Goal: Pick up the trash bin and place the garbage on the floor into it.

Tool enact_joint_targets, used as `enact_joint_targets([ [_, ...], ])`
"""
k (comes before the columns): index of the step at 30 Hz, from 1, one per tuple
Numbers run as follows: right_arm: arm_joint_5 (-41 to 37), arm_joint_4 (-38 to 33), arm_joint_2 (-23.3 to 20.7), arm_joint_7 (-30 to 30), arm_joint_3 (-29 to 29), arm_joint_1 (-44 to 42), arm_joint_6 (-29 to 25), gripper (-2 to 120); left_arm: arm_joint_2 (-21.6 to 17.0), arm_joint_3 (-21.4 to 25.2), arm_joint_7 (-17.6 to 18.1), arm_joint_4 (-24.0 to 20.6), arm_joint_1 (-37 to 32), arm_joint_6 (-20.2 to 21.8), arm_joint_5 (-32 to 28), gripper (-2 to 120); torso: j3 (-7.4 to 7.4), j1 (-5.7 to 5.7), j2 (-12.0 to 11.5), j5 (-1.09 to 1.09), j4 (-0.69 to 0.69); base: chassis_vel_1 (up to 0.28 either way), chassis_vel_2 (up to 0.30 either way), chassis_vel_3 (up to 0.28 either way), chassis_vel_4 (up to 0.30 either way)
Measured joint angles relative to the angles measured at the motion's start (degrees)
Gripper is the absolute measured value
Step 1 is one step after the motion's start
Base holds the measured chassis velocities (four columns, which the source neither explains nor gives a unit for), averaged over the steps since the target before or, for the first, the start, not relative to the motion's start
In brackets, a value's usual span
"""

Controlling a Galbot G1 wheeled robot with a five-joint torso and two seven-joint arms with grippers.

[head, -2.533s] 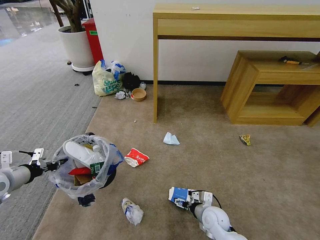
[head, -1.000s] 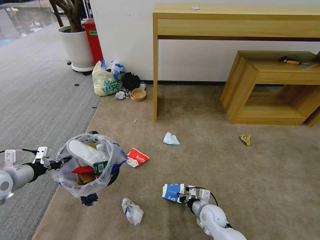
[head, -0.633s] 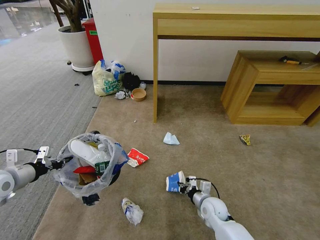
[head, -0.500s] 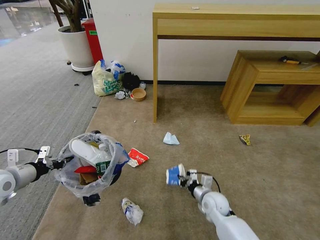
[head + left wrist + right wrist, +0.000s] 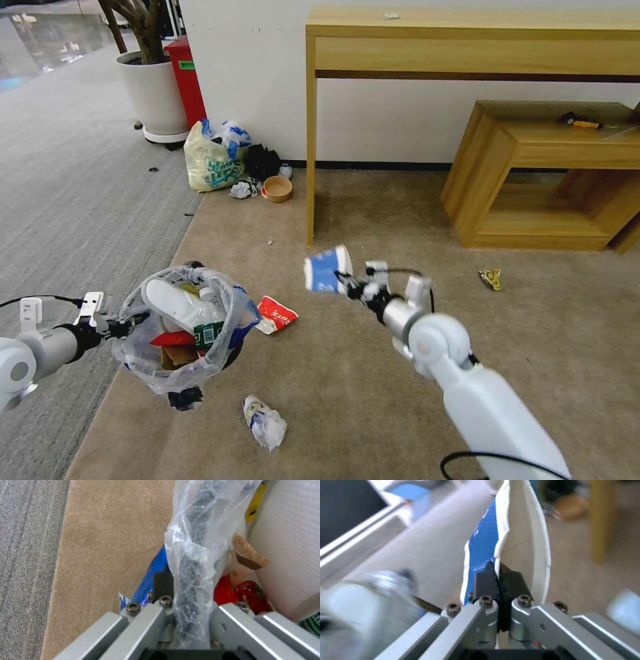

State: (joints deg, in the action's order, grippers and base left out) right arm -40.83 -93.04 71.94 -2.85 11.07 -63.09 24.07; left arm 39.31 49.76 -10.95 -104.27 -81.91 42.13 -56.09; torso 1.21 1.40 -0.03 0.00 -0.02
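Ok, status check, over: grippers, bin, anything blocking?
Left gripper shut on trash bin rim, bin aloft. Right gripper shut on blue carton, raised right of bin. Nothing between them.

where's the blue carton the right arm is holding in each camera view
Head view: the blue carton is held off the floor at the centre, pinched by the right gripper, to the right of the trash bin.
Left wrist view: not in it; here the left gripper clamps the trash bin's rim.
Right wrist view: the carton rises from the centre, its edge between the fingers.
Shared landmark: the tan carpet.
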Motion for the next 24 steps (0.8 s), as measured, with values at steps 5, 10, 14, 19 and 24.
enact_joint_targets([
  [5,-6.7,-7.9,-2.6,0.1,-1.4,6.3,1.9,0,0.0,-0.5,1.1,-0.1,0.1,0.0,-0.1,0,0.0,0.0,0.0,-0.01,0.01,0.0,0.0,0.0,0.0],
  [10,-12.9,-12.7,-6.0,0.1,-6.1,14.0,3.4,0,-0.3,-1.0,1.5,-0.6,0.4,0.0,0.0,0,0.0,0.0,0.0,-0.01,-0.01,0.0,0.0,0.0,0.0],
  [14,-15.5,-13.9,-6.6,0.3,-9.4,19.5,4.2,0,-0.4,-1.3,1.6,-0.6,0.6,0.0,0.0,0,0.0,0.0,0.0,-0.01,-0.01,0.0,0.0,0.0,0.0],
  [19,-17.9,-14.4,-6.2,0.8,-11.8,23.4,5.3,0,-0.6,-1.4,1.7,-0.3,0.7,0.0,0.1,0,0.0,0.0,0.0,-0.01,0.01,0.0,0.0,0.0,0.0],
  [24,-24.2,-15.2,-3.1,1.8,-18.2,31.4,8.3,0,-1.1,-1.7,1.7,0.7,1.1,0.0,0.2,0,0.0,0.0,0.0,-0.01,0.01,0.0,0.0,0.0,0.0],
])
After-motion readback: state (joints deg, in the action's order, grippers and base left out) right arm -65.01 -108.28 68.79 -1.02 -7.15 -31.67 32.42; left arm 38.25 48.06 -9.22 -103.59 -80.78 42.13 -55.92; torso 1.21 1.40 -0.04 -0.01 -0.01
